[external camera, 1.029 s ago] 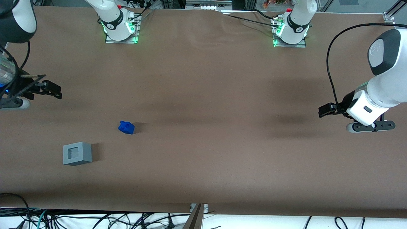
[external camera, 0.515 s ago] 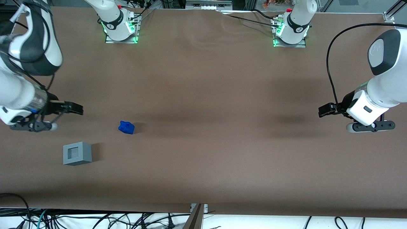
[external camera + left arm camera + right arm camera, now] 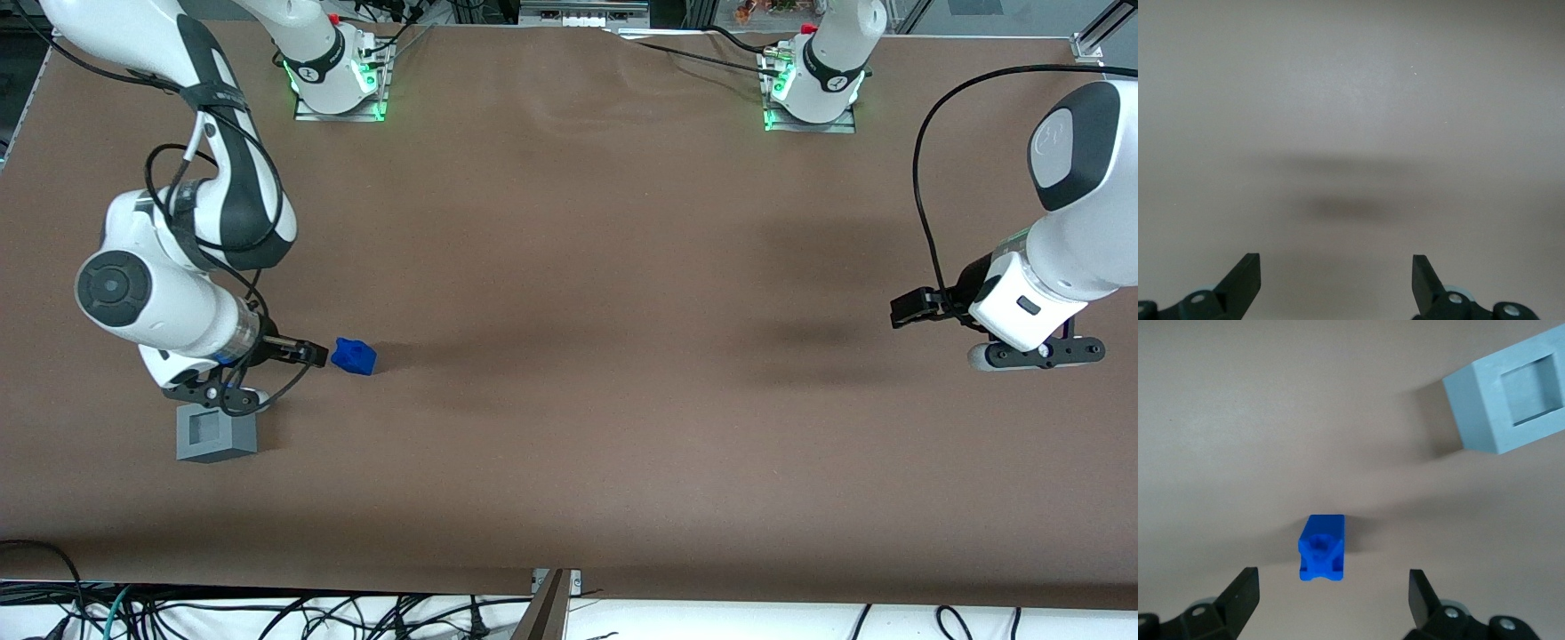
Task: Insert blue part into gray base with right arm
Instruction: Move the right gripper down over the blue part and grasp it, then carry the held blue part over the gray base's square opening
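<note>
The right arm (image 3: 191,249) is bent over the brown worktop (image 3: 578,400), toward the working arm's end, and its claw (image 3: 307,354) hangs well above the blue part (image 3: 354,356), apart from it. From the right wrist view the claw (image 3: 1331,597) is spread wide, one finger (image 3: 1241,593) on each side with nothing between them, holding nothing at all. The blue part (image 3: 1322,548) sits on the worktop well below those fingertips, roughly centred on the gap, its knobbed face turned up. The gray base (image 3: 216,432) rests on the worktop nearer the front camera than the blue part, well clear of it, partly under the arm's wrist, its square recess (image 3: 1533,390) open upward and holding nothing.
</note>
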You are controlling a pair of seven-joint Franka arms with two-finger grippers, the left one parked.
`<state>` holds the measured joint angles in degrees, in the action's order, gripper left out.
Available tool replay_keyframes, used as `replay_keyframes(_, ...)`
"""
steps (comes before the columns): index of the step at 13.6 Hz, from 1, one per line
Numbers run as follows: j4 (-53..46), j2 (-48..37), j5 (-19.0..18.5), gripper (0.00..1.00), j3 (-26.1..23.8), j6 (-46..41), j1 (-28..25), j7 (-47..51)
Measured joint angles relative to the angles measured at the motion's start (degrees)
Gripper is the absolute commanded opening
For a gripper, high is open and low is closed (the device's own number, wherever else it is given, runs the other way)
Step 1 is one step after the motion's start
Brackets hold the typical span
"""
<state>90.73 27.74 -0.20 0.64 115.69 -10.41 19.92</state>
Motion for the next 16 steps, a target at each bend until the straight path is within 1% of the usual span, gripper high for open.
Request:
replay_keyframes(3,2.93,0.73,0.01,0.99,-0.04,5.04,-1.00,3.28)
replay_keyframes(6,8.75,1.13,0.01,0.99,-0.04,13.03,-1.40,4.91)
replay_keyframes(8,11.66,1.25,0.01,0.99,-0.04,16.54,-1.52,5.60)
replay_keyframes(16,15.59,1.28,0.00,0.99,-0.06,17.93,-2.50,6.82)
